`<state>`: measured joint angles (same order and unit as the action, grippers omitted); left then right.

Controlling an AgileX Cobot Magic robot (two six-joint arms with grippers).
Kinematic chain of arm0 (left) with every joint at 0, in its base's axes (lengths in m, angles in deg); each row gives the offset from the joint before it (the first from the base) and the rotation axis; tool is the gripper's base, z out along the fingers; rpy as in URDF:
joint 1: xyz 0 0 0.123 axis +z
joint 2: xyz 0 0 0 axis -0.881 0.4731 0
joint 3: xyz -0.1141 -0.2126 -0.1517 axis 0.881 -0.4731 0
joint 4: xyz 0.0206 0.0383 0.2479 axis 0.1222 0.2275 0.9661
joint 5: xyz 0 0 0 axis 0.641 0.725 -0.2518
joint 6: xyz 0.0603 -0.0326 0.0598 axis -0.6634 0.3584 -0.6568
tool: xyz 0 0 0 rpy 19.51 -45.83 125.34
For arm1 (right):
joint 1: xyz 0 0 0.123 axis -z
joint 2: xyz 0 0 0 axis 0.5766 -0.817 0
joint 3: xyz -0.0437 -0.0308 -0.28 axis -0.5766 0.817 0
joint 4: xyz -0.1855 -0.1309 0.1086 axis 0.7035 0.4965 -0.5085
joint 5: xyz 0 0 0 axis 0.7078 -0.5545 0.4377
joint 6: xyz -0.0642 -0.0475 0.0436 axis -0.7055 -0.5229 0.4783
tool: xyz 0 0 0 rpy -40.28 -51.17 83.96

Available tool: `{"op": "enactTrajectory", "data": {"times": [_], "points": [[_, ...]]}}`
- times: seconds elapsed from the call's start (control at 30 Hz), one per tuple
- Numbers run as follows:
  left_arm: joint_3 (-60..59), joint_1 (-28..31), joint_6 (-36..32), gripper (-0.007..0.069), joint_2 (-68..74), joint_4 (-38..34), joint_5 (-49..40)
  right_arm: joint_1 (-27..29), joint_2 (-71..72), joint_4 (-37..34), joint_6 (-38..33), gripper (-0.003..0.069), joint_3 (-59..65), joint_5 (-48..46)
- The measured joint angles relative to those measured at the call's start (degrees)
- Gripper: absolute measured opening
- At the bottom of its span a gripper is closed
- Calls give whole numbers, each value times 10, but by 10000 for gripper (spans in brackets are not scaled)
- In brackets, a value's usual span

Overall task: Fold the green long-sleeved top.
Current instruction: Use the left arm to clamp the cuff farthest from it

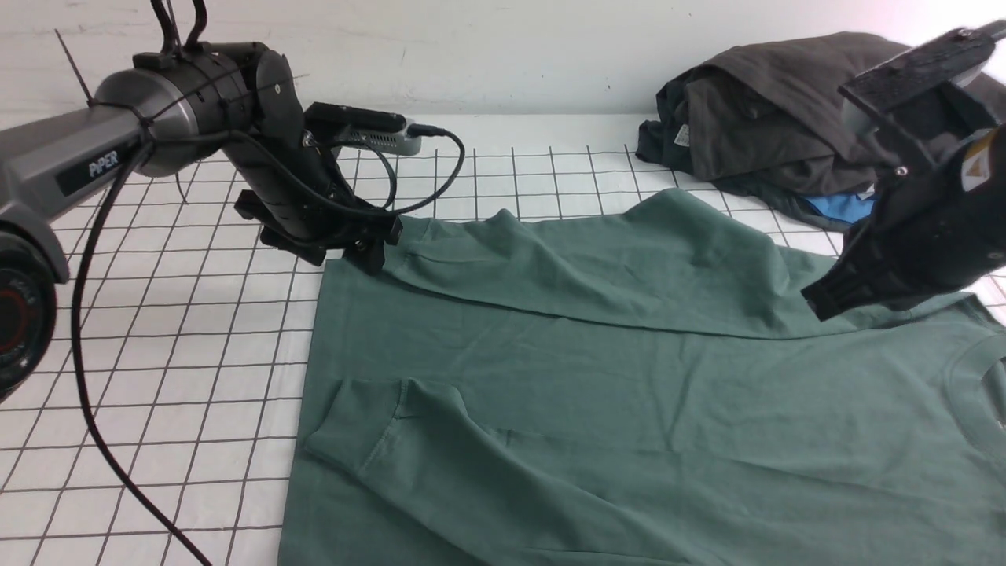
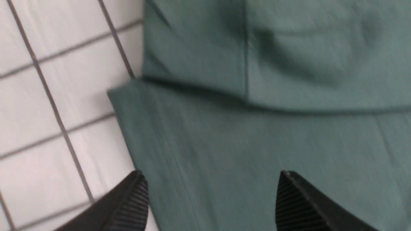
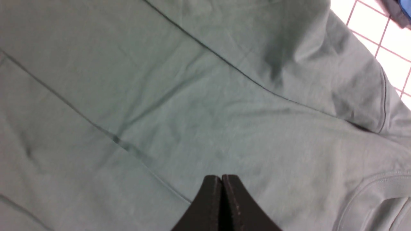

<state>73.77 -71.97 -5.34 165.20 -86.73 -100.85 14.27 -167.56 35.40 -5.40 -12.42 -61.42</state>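
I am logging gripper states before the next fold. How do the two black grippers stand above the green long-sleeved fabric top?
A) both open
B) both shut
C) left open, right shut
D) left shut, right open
C: the left gripper has its fingers wide apart over the green long-sleeved top, and the right gripper has its fingertips pressed together, empty.

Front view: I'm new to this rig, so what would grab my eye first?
The green long-sleeved top lies spread across the grid-marked table, partly folded. The left gripper is open at its far left corner; the right gripper is shut above its right side. A pile of dark clothes lies far right.
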Motion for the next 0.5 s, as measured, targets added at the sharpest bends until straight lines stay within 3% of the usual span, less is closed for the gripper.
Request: {"op": "enactTrajectory", "data": {"times": [0.2, 0.37, 0.5], "points": [[76, 9, 52, 489, 84, -4, 70, 0, -33, 0, 0, -15, -1, -2], [132, 9, 54, 479, 134, -27, 64, 0, -34, 1, 0, -15, -1, -2], [150, 10, 38, 405, 143, -48, 51, 0, -34, 1, 0, -15, -1, -1]]}}
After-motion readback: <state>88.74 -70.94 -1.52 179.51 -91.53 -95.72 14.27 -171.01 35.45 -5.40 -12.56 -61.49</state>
